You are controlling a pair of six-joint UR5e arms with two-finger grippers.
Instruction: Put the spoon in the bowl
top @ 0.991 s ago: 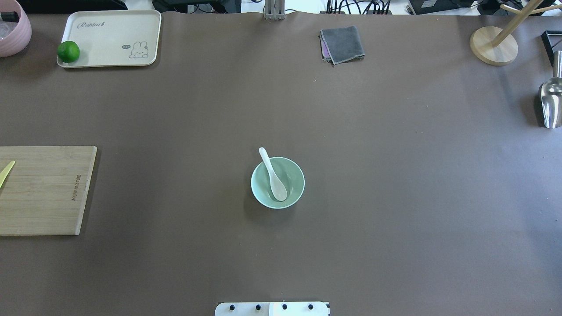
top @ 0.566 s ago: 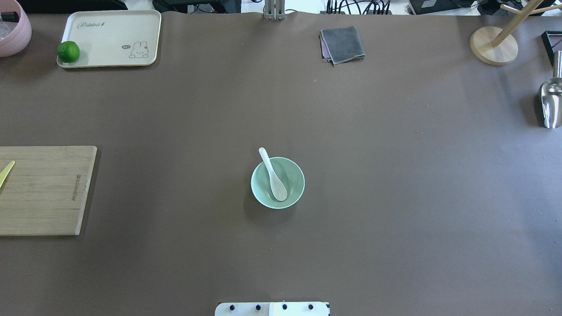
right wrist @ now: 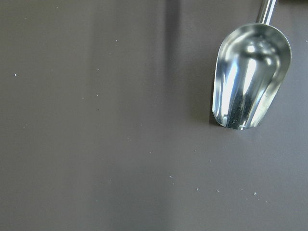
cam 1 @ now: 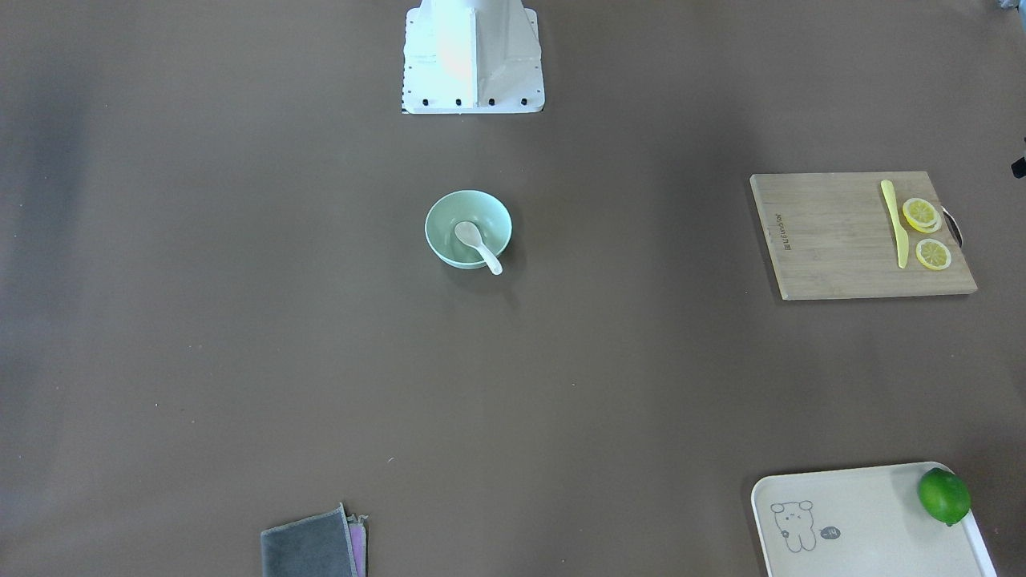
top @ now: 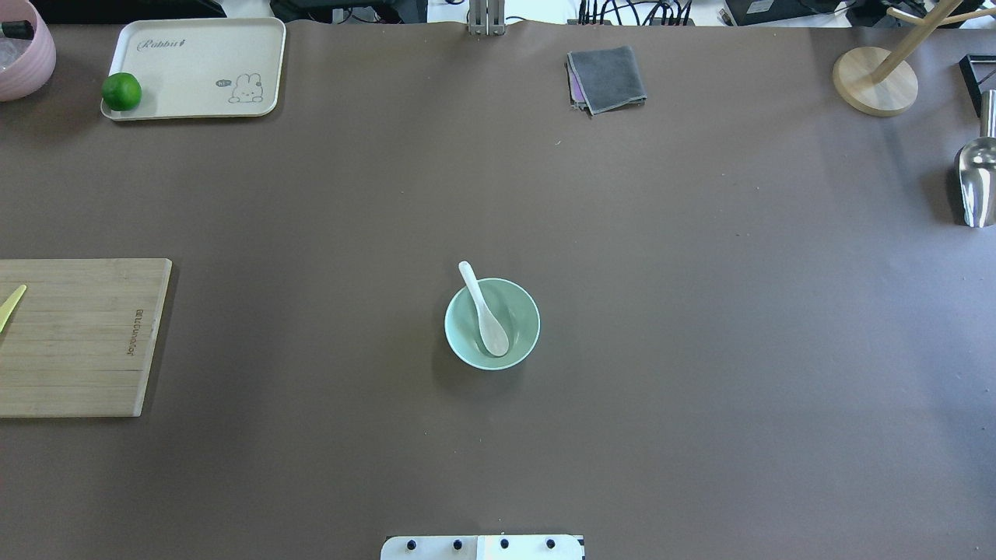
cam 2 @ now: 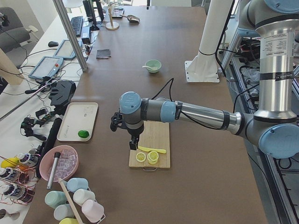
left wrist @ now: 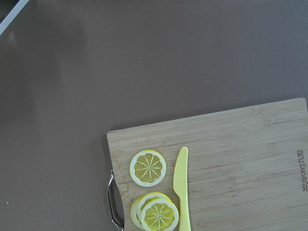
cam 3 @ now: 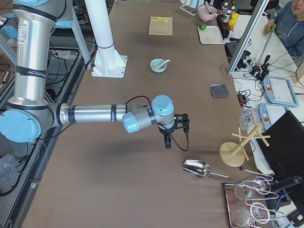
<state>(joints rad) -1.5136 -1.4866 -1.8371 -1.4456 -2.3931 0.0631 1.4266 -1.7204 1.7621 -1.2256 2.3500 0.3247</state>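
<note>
The white spoon lies in the mint-green bowl at the table's middle, scoop inside and handle over the far-left rim. Both also show in the front view, spoon and bowl. Neither gripper appears in the overhead or front view. The left gripper hangs over the cutting board, far from the bowl. The right gripper hangs over bare table near the metal scoop. I cannot tell whether either is open or shut.
A wooden cutting board with a yellow knife and lemon slices lies at the robot's left. A cream tray with a lime, a grey cloth, a wooden stand and a metal scoop sit along the edges.
</note>
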